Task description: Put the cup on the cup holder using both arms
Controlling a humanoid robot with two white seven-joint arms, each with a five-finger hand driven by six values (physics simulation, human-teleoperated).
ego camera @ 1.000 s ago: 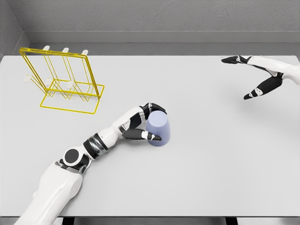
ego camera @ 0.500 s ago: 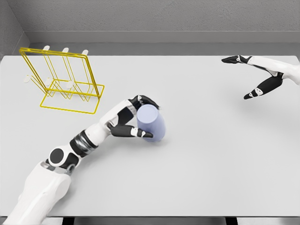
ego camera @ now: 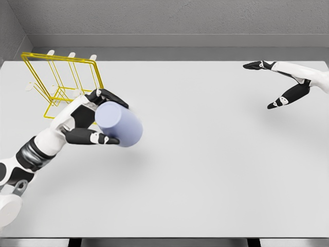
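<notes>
Cup, pale lavender and smooth, was held tipped on its side above a plain light grey table, its flat base facing the viewer. Grey walls closed in the far side and left. The left hand, white with black fingers, was wrapped around the cup, thumb below and fingers over the top. Just behind it at the far left stood the cup holder, a thin yellow wire rack with pale pegs, partly hidden by the hand. The right hand hovered at the far right, fingers spread and empty, its arm cut off by the edge.
</notes>
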